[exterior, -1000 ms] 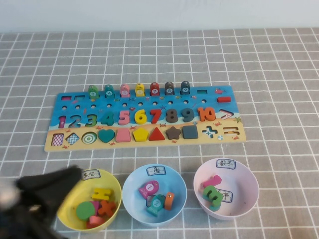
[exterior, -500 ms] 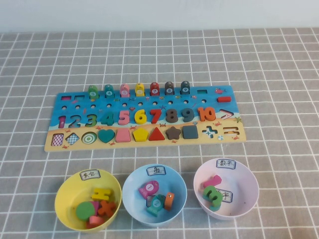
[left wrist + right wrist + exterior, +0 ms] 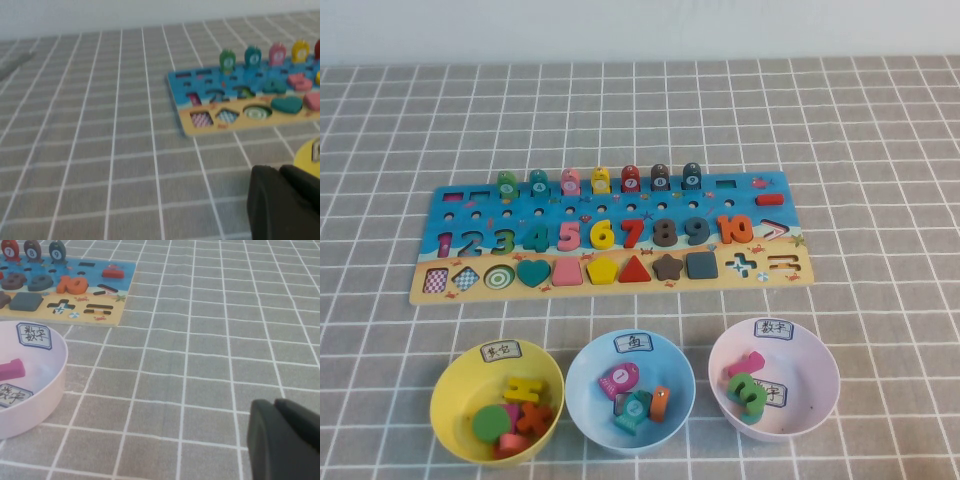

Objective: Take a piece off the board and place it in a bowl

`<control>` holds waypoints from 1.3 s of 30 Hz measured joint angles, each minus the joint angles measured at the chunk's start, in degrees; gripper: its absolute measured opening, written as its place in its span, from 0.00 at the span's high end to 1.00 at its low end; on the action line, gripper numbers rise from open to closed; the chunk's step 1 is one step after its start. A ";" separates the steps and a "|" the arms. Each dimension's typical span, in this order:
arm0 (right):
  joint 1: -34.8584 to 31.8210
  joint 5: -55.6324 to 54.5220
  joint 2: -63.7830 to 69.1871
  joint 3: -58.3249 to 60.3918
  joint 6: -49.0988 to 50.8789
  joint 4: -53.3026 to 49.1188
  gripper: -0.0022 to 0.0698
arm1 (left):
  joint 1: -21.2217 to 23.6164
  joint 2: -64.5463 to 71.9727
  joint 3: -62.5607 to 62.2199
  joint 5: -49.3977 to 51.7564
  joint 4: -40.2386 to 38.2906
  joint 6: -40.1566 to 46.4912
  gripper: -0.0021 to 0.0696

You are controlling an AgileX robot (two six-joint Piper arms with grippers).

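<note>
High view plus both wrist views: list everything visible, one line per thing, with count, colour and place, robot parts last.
board: one, blue top, tan lower strip, mid-table; holds pegs, numerals and shapes.
green 3: one, bright green, in the pink bowl.
pink bowl: one, pale pink, near edge, robot's right; holds a magenta and a green piece.
blue bowl: one, light blue, near edge, middle; several pieces inside.
yellow bowl: one, yellow, near edge, robot's left; several pieces inside.
tablecloth: one, grey with white grid.
left gripper: black, shut, near the yellow bowl, outside the high view.
right gripper: black, beside the pink bowl, outside the high view.
</note>
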 joint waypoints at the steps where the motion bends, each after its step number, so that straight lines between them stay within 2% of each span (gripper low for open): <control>1: 0.00 0.00 0.00 0.00 0.00 0.00 0.99 | 0.00 0.00 0.02 1.44 0.00 0.00 0.97; 12: 0.00 0.00 0.00 0.00 0.00 0.00 0.99 | 0.21 0.00 0.02 4.08 0.07 0.46 0.97; 22: 0.00 0.00 0.00 0.00 0.00 0.00 0.99 | 2.28 0.00 0.02 4.08 0.07 0.46 0.98; 39: 0.00 0.00 0.00 0.00 0.00 0.00 0.99 | 2.28 0.00 0.02 4.08 0.07 0.46 0.98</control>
